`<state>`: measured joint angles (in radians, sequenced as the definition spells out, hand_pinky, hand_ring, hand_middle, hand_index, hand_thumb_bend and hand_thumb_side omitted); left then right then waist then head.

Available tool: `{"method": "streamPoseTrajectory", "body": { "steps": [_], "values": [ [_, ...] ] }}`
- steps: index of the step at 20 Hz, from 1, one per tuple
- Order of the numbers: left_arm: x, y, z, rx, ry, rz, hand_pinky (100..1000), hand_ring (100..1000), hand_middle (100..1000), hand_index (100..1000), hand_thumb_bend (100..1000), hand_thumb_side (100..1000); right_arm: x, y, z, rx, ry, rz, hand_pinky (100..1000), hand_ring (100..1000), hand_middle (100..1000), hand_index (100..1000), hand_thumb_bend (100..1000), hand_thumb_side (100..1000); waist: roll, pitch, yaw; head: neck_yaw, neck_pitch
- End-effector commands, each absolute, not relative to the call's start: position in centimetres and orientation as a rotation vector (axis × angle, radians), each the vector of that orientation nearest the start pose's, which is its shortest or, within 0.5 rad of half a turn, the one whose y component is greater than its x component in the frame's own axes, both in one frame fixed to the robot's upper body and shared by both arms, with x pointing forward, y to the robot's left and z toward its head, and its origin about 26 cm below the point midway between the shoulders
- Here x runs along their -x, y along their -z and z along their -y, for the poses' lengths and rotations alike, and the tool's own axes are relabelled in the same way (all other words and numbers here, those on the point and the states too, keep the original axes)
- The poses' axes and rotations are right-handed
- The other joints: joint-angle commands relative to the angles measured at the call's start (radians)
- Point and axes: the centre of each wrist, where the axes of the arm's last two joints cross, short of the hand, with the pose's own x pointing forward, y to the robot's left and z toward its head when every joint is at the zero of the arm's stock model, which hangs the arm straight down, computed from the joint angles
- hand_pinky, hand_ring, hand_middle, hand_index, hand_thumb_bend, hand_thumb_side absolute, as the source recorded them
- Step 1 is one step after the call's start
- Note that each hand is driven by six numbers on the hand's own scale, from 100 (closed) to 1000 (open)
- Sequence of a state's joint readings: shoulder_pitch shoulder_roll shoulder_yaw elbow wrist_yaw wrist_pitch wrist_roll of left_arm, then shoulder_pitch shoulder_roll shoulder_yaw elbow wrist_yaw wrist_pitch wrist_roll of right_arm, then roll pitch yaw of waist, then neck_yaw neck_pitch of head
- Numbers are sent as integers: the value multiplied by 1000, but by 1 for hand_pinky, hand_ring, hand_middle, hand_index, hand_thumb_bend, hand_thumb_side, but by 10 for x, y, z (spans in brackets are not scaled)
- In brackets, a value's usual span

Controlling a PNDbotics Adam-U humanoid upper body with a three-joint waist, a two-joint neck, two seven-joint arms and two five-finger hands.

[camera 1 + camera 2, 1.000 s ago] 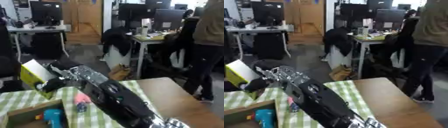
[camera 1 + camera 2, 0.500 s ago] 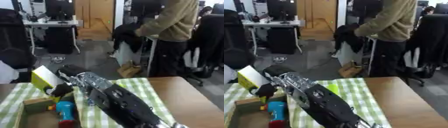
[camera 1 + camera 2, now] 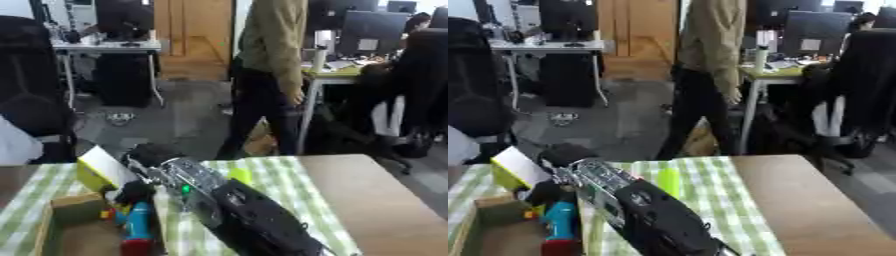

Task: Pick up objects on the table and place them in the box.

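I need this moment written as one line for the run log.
right hand: shut on yellow-and-white box | position: above cardboard box | inside: blue-and-red item | left hand: not in view

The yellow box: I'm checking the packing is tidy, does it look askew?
Yes. The yellow box is tilted in the right hand over the cardboard box rim, not lying flat inside it.
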<state>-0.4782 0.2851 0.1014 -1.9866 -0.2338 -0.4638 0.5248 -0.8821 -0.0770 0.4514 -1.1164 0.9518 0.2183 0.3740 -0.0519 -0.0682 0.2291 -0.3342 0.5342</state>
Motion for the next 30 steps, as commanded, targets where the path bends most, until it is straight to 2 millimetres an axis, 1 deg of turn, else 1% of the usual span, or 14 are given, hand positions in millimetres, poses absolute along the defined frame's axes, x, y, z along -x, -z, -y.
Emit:
{"method": "streamPoseTrajectory", "body": {
  "steps": [1, 6, 10, 18, 19, 22, 23, 24, 25, 26, 27, 28, 29, 30],
  "values": [
    [-311, -263, -258, 484, 247, -3159, 858, 902, 880, 920, 270, 1000, -427, -151, 67, 721, -1542, 1484, 114, 340, 149, 337, 100, 701, -2, 10, 2, -4, -4],
    [-311, -264, -257, 478, 246, -3157, 859, 902, 880, 920, 270, 1000, -430, -145, 69, 698, -1520, 1555, 121, 347, 149, 340, 100, 703, -4, 10, 6, -13, -9],
    [-311, -264, -256, 473, 249, -3154, 858, 902, 880, 921, 270, 1000, -431, -139, 67, 653, -1541, 1596, 138, 362, 150, 345, 100, 708, -5, 11, 8, -13, -7],
    [-311, -266, -254, 460, 260, -3149, 859, 903, 880, 921, 272, 1000, -432, -129, 63, 596, -1591, 1632, 167, 386, 158, 354, 100, 710, -7, 15, 17, 21, 14],
    [-311, -266, -254, 458, 261, -3148, 859, 903, 880, 921, 273, 1000, -432, -128, 62, 593, -1597, 1638, 199, 412, 180, 374, 100, 703, -7, 15, 18, 24, 17],
    [-311, -266, -254, 456, 264, -3148, 859, 903, 880, 921, 273, 1000, -433, -125, 62, 586, -1610, 1645, 220, 426, 188, 390, 100, 700, -7, 15, 19, 29, 20],
    [-311, -266, -254, 456, 264, -3147, 859, 903, 880, 921, 274, 1000, -433, -124, 62, 583, -1610, 1649, 339, 481, 255, 451, 100, 730, -7, 16, 19, 30, 21],
    [-311, -266, -254, 456, 266, -3147, 859, 903, 880, 921, 274, 1000, -433, -124, 62, 577, -1608, 1656, 339, 481, 255, 451, 100, 730, -6, 16, 19, 31, 21],
    [-311, -266, -254, 457, 266, -3147, 859, 903, 880, 921, 273, 1000, -433, -123, 63, 572, -1606, 1664, 525, 573, 387, 541, 100, 792, -6, 16, 19, 31, 22],
    [-311, -266, -255, 458, 268, -3147, 859, 903, 880, 921, 273, 1000, -434, -124, 63, 565, -1603, 1676, 525, 573, 387, 541, 100, 792, -5, 17, 19, 31, 22],
    [-311, -266, -255, 459, 269, -3147, 859, 903, 880, 921, 273, 1000, -434, -124, 64, 558, -1601, 1685, 618, 631, 469, 596, 100, 840, -5, 17, 19, 31, 22],
    [-311, -266, -255, 460, 269, -3147, 859, 903, 880, 921, 273, 1000, -434, -124, 65, 551, -1598, 1691, 618, 631, 469, 596, 100, 840, -5, 17, 19, 31, 22],
    [-311, -266, -255, 460, 269, -3147, 859, 903, 880, 921, 273, 1000, -435, -125, 65, 548, -1594, 1698, 724, 719, 579, 665, 100, 925, -4, 17, 18, 30, 22],
    [-311, -266, -255, 459, 269, -3146, 859, 903, 880, 921, 273, 1000, -435, -126, 66, 547, -1590, 1706, 724, 719, 579, 665, 100, 925, -4, 17, 19, 29, 21]
  ]
}}
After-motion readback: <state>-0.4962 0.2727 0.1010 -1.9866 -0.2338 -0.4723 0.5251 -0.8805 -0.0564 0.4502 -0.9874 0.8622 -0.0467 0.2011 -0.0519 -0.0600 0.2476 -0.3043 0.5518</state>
